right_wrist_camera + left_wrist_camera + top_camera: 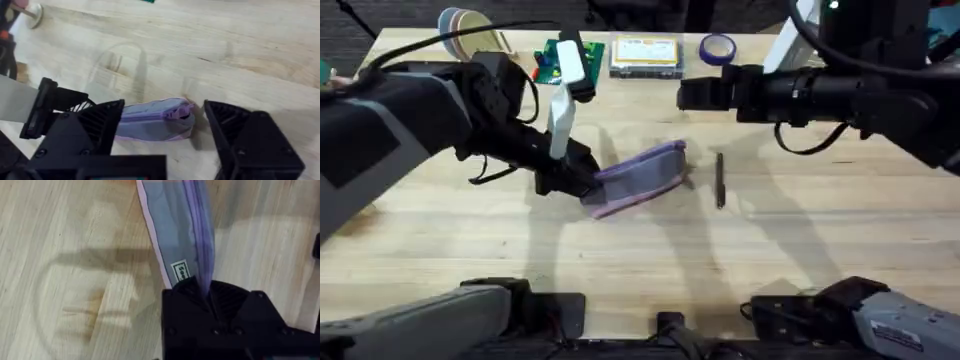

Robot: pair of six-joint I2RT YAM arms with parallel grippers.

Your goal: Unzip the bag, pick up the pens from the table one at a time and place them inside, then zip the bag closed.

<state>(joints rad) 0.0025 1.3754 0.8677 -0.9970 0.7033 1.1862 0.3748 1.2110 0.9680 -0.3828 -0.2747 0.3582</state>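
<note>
The lavender bag is held slanted over the wooden table, its zipper running along its length. My left gripper is shut on the bag's left end; in the left wrist view the bag runs away from the closed fingers. My right gripper hangs open above the bag's other end. In the right wrist view the bag's zipper end shows in the gap between its spread fingers. A slim black pen lies just right of the bag.
Along the far edge stand a flat clear box with a yellow label, a purple tape roll, a green item and stacked dishes. Bare tabletop stretches in front of the bag.
</note>
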